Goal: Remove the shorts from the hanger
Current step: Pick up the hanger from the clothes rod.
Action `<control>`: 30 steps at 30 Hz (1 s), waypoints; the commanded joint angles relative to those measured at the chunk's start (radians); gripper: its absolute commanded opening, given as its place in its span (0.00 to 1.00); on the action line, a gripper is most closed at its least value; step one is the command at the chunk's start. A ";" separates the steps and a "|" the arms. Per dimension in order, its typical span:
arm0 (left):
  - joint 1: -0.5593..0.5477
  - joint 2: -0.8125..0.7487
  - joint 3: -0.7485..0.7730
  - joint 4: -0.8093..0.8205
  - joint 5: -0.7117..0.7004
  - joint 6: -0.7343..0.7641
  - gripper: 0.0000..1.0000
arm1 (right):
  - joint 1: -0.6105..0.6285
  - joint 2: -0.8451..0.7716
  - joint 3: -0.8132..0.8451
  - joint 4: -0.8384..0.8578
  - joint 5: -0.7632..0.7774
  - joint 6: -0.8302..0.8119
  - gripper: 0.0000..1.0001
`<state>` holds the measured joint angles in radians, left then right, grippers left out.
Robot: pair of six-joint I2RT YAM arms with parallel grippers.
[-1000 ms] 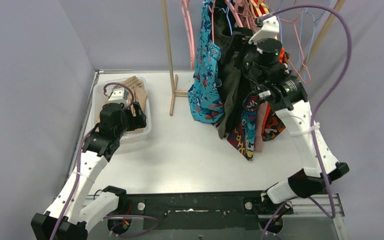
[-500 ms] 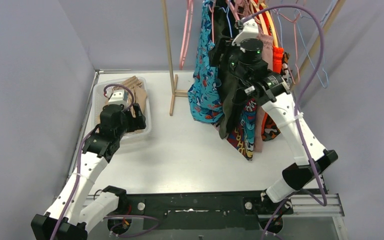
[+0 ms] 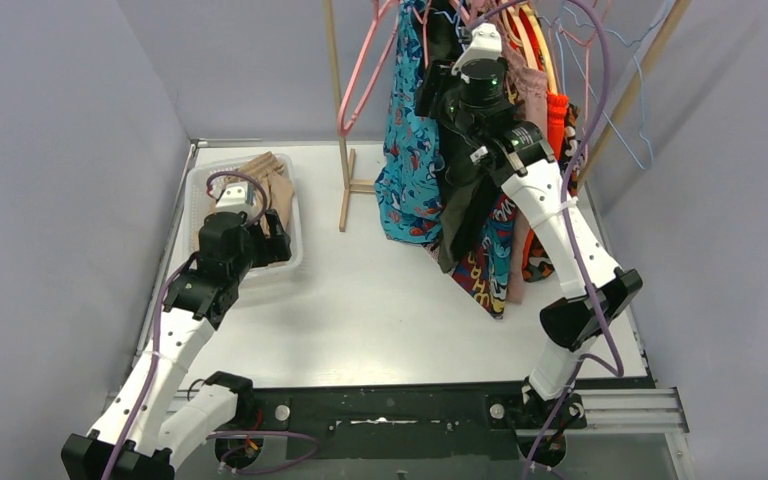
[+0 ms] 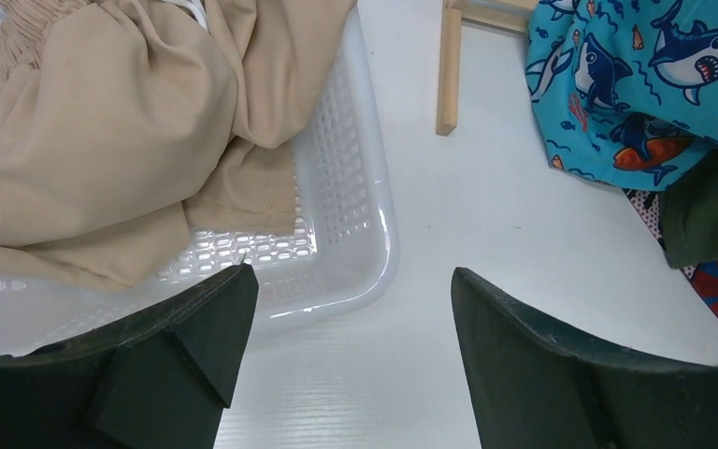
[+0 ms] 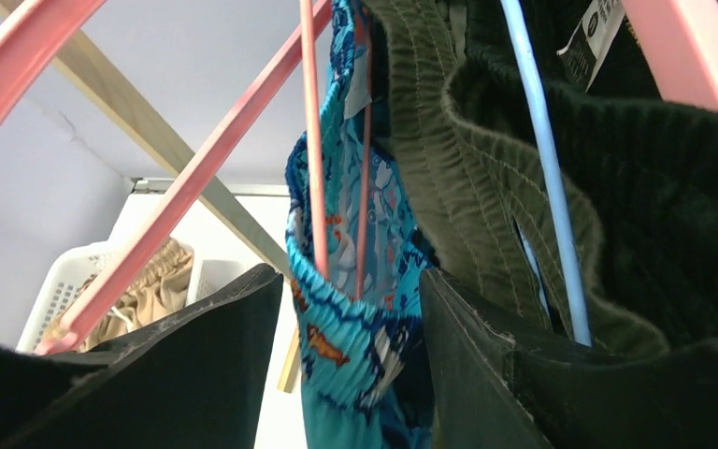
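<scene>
Now, right gripper [image 5: 348, 277]: fingers spread, waistband of the teal shark-print fabric shorts [image 5: 341, 365] between them, hung on a thin pink wire hanger [image 5: 313, 140].
Left gripper [image 4: 351, 276]: released, above the white perforated plastic basket [image 4: 360, 206].

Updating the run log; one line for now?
left gripper open by basket | right gripper open at teal shorts | tan shorts in basket

Teal shark-print shorts [image 4: 617, 94], tan shorts [image 4: 103, 140], white mesh basket [image 4: 355, 215], olive ribbed shorts [image 5: 458, 159], pink hanger [image 5: 187, 187], pale blue hanger [image 5: 552, 196]
</scene>
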<state>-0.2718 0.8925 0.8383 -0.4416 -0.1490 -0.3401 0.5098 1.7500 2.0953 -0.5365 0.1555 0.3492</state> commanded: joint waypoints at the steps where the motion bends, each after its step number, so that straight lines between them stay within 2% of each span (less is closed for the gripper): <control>1: 0.004 -0.023 -0.011 0.032 0.011 -0.004 0.76 | -0.011 0.049 0.085 -0.008 0.053 -0.031 0.55; 6: 0.003 -0.022 -0.016 0.038 0.017 -0.007 0.76 | -0.014 0.151 0.277 -0.090 0.086 -0.084 0.54; 8: 0.003 -0.023 -0.018 0.043 0.018 -0.008 0.76 | -0.014 0.157 0.278 -0.065 0.090 -0.103 0.58; 10: 0.004 -0.023 -0.018 0.045 0.019 -0.010 0.76 | -0.017 0.164 0.264 -0.037 0.088 -0.122 0.55; 16: 0.003 -0.023 -0.013 0.036 0.020 -0.016 0.76 | -0.028 0.205 0.297 0.003 0.085 -0.134 0.36; 17: 0.003 -0.025 -0.012 0.034 0.019 -0.016 0.76 | -0.028 0.204 0.294 0.019 0.088 -0.134 0.30; 19: 0.003 -0.030 -0.013 0.031 0.018 -0.017 0.76 | -0.027 0.194 0.281 0.063 0.091 -0.134 0.18; 24: 0.004 -0.032 -0.015 0.030 0.024 -0.021 0.76 | -0.020 0.163 0.247 0.209 0.110 -0.159 0.01; 30: 0.004 -0.035 -0.001 0.027 0.027 -0.028 0.76 | 0.043 0.141 0.223 0.421 0.157 -0.291 0.00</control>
<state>-0.2718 0.8787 0.8112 -0.4416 -0.1425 -0.3595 0.5098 1.9598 2.3051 -0.4202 0.2470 0.1719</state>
